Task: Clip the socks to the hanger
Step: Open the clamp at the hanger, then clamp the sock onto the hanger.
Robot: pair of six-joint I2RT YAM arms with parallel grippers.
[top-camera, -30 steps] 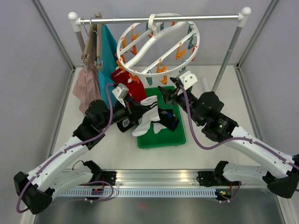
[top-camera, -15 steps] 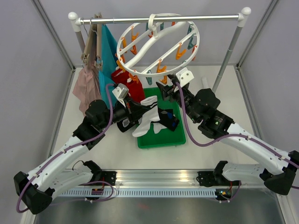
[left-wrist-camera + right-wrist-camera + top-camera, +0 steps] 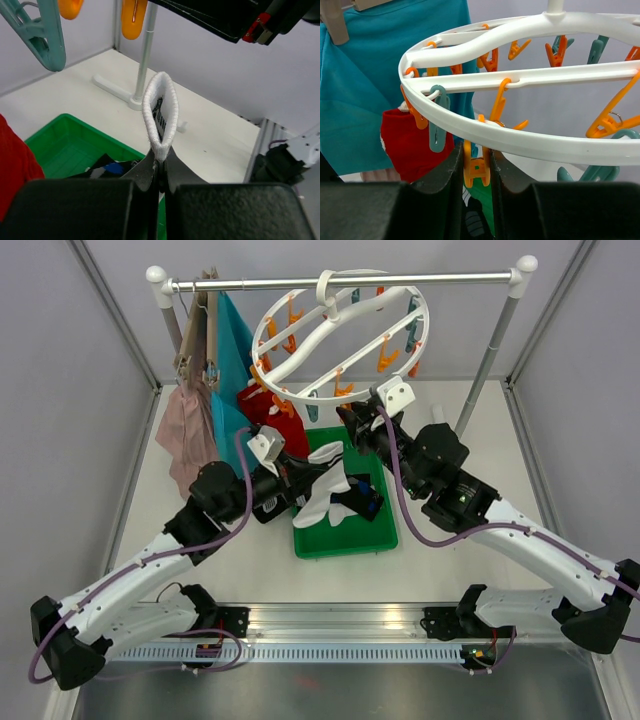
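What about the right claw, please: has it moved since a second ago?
Yes. Against the green tray, the right claw shifted up-left in the top view, onto the hanger's orange clip.

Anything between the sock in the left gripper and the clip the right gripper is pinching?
Nothing visible. The sock stands up from the left gripper, with only open air between it and the orange clip that the right gripper pinches under the hanger.

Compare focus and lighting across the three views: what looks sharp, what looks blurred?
Top external: even soft light, everything sharp. Left wrist: sock crisp, left gripper a dark blur. Right wrist: hanger and orange clip crisp, right gripper dark, soft.
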